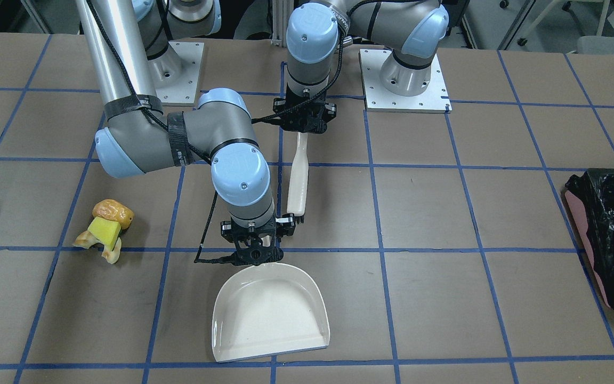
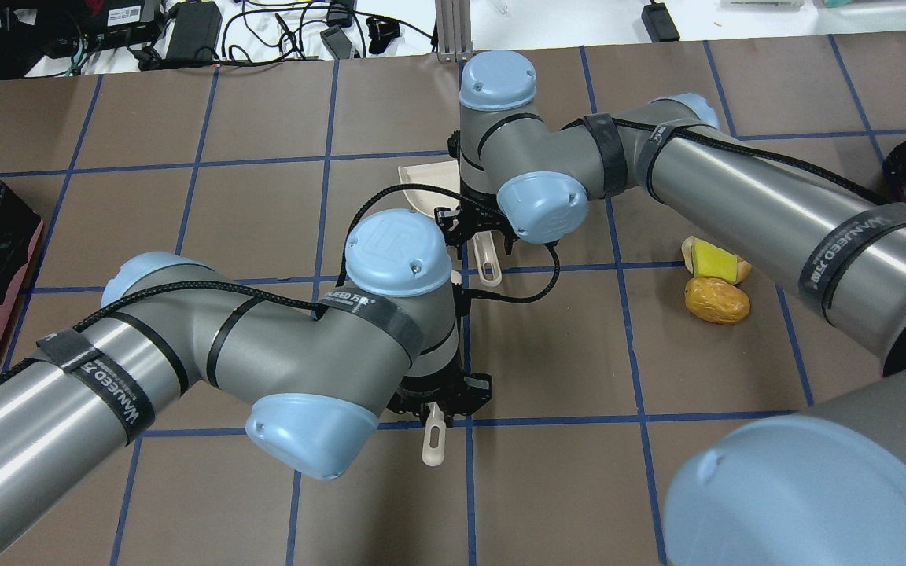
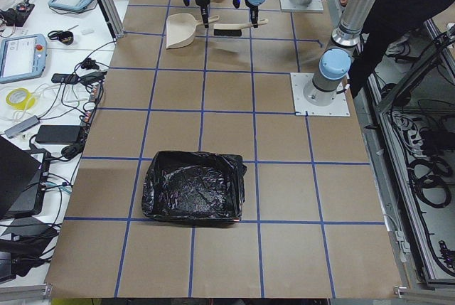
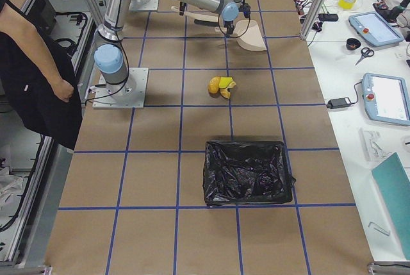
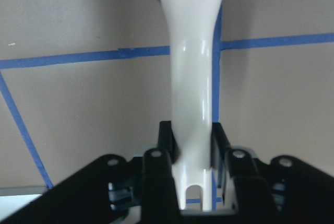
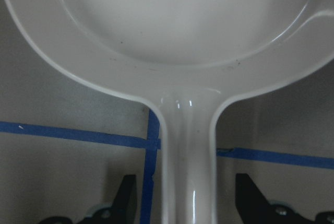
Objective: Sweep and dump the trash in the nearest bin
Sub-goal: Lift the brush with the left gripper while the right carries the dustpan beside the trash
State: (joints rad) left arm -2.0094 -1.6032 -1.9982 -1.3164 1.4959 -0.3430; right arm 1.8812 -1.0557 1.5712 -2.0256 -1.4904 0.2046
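The bin stands at the robot's right; the trash lies between it and the dustpan. The right gripper straddles the dustpan's stiff handle, unclosed. The left gripper clamps the brush by its handle. The trash looks light, soft and likely to roll.

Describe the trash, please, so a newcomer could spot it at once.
On the brown, blue-taped table, find the white dustpan near the middle. The trash lies to the robot's right of it: a small heap of glossy orange-brown lump, yellow-green block and pale peels, the only food there.
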